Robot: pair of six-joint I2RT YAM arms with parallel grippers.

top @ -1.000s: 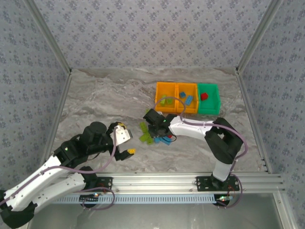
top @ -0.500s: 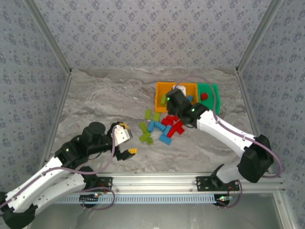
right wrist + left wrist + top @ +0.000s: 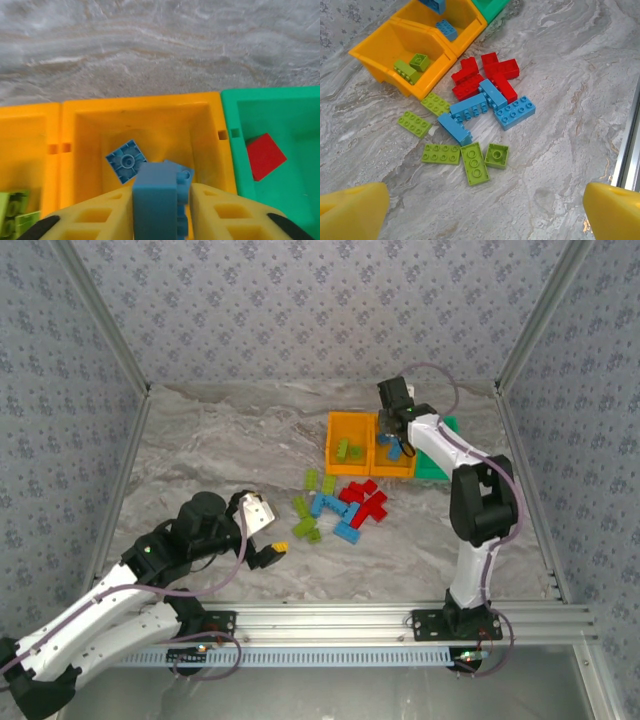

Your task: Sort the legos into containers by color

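Bins (image 3: pixel 141 102) hold lime, blue, red bricks (image 3: pixel 266 156) — right pincer (image 3: pixel 161 192) clamps blue brick (image 3: pixel 154 212), left pincer (image 3: pixel 482 212) gapes.

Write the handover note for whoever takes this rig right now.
Right gripper: shut on the held blue brick, above the middle orange bin.
Left gripper: fingers wide open, empty, hovering over the table near the loose pile.
Done: two lime bricks in the left orange bin, two blue bricks in the middle one, a red brick in the green bin.
Left: release the held brick, then sort the pile's red, blue and lime bricks.
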